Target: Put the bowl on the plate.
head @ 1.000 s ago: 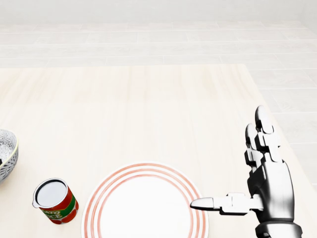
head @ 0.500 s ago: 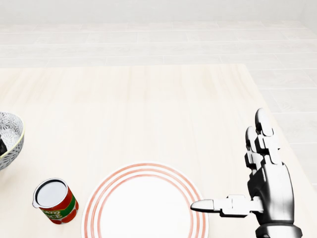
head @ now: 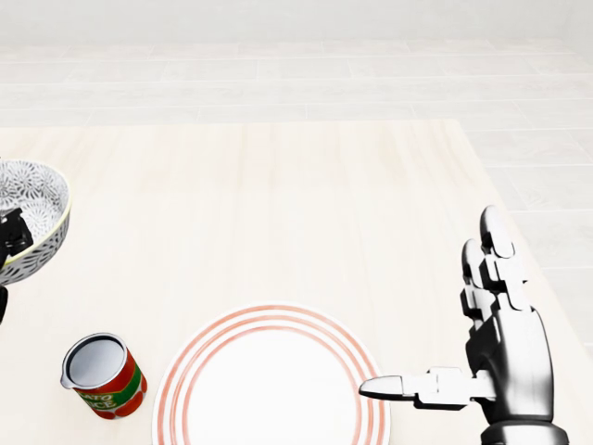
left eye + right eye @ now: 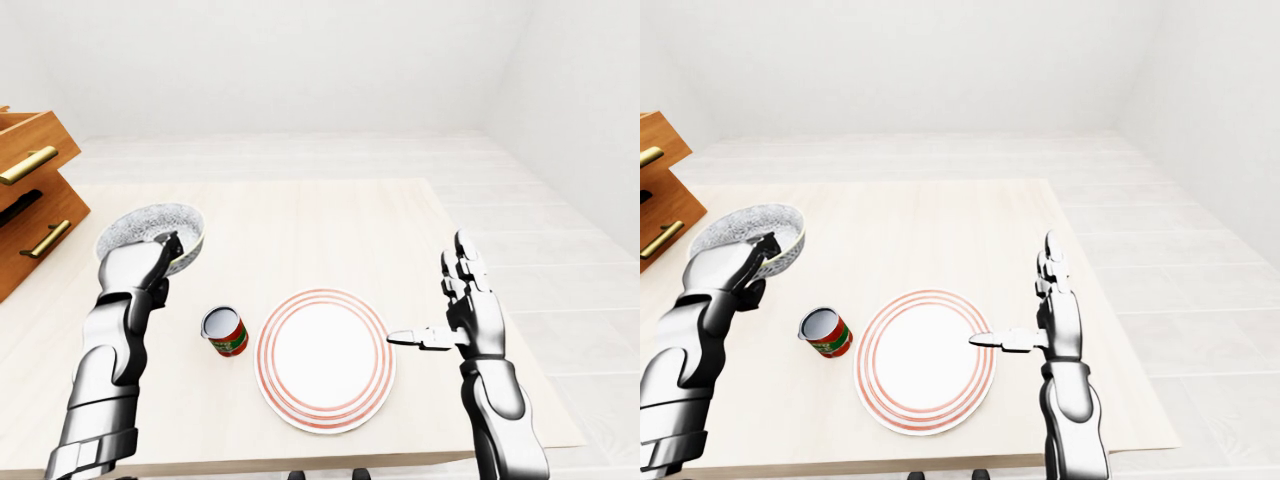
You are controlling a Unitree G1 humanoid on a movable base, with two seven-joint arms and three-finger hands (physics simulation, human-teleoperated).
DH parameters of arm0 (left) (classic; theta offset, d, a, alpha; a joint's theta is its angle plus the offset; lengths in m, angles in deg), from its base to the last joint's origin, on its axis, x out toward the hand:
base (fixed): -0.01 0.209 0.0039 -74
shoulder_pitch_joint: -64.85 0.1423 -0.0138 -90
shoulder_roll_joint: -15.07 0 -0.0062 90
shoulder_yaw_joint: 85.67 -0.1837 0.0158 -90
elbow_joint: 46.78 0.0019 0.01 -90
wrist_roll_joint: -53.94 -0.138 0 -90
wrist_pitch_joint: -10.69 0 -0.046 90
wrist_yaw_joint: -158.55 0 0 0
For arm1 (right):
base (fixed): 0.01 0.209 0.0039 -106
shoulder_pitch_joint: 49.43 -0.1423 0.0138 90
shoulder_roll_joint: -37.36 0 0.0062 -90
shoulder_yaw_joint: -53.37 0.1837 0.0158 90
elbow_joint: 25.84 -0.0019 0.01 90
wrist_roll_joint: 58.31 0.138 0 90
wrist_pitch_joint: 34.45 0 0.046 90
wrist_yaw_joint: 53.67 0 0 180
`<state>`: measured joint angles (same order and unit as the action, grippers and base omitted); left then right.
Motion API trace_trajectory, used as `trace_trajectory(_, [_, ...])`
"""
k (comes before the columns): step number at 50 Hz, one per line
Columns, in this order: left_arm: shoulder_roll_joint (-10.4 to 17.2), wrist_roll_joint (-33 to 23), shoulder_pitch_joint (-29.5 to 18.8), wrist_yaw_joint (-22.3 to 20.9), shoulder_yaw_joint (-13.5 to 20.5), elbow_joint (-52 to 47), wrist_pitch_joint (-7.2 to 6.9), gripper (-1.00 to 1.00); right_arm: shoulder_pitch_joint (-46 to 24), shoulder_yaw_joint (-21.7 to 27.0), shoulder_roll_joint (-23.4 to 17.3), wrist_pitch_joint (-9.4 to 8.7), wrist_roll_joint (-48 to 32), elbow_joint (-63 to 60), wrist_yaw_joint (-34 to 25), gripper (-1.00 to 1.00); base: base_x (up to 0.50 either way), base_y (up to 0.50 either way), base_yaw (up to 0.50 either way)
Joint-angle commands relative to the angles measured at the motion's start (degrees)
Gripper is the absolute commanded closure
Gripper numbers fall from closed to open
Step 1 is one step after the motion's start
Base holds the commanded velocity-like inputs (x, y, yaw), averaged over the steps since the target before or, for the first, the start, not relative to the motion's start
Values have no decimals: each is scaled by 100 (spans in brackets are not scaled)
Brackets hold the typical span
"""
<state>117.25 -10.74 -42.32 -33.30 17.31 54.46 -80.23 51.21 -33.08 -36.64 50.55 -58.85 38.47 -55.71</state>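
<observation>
**Bowl Held at Table's Left, Plate Unoccupied**

Presently, the largest item is the pale wooden table [image 4: 300, 220], which fills most of the left-eye view and carries every loose object. At the far left of that view stands a wooden drawer unit [image 4: 30, 200] with brass handles, its upper drawer pulled partly out.

The plate [image 4: 326, 358], white with red rings round its rim, lies flat near the table's lower edge, with nothing on it.

The bowl [image 4: 152, 232], patterned grey and white with a pale rim, is up and to the left of the plate, well apart from it. The left hand [image 4: 140, 265] is clamped on the bowl's near rim, one finger hooked over the edge. Whether the bowl touches the table cannot be told.

The right hand [image 4: 468, 310] stands upright just right of the plate, fingers extended and apart, thumb pointing toward the plate's rim; it holds nothing.

Smallest is a red and green can [image 4: 225, 331], open-topped and upright, standing on the table just beside the plate's left edge, in the gap between bowl and plate.
</observation>
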Motion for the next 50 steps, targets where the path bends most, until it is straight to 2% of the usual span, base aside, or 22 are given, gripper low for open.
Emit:
trace_trajectory(1, [-225,-212,98,-390,160,-900,43,100,12,49,2,0,36,-24,-23,-100,0,0,0])
trace_trajectory(12, [-451,-265,190,-705,144,-1512,88,100,24,56,9,0,21,-46,-33,-100,0,0,0])
trace_trajectory(25, [-854,-364,368,-1105,47,-2458,93,100,66,28,22,0,-1,-50,-22,-100,0,0,0])
trace_trajectory(29, [-939,-437,416,-1168,-5,-2669,135,100,93,30,23,0,9,-69,-27,-100,0,0,0])
trace_trajectory(30, [-912,-517,437,-1164,-48,-2709,202,100,101,37,26,0,17,-72,-26,-100,0,0,0])
trace_trajectory(32, [-1068,-445,479,-1237,-71,-2831,165,100,110,31,25,0,14,-69,-31,-100,0,0,0])
trace_trajectory(33, [-1015,-594,501,-1200,-110,-2883,226,100,113,32,25,0,16,-65,-33,-100,0,0,0])
trace_trajectory(35, [-1158,-462,538,-1308,-113,-3020,208,100,119,35,28,0,22,-81,-35,-100,0,0,0])
trace_trajectory(38, [-1187,-600,575,-1330,-185,-3133,226,100,120,30,22,0,8,-91,-34,-100,0,0,0])
trace_trajectory(43, [-1377,-695,725,-1369,-350,-3324,319,100,141,45,22,0,19,-95,-44,-100,0,0,0])
trace_trajectory(45, [-1478,-715,760,-1387,-407,-3384,311,100,155,46,25,0,25,-109,-50,-100,0,0,0])
trace_trajectory(47, [-1542,-731,799,-1385,-471,-3415,373,100,164,51,27,0,28,-110,-54,-100,0,0,0])
trace_trajectory(50, [-1612,-818,815,-1386,-538,-3458,385,100,166,59,25,0,29,-80,-61,-100,0,0,0])
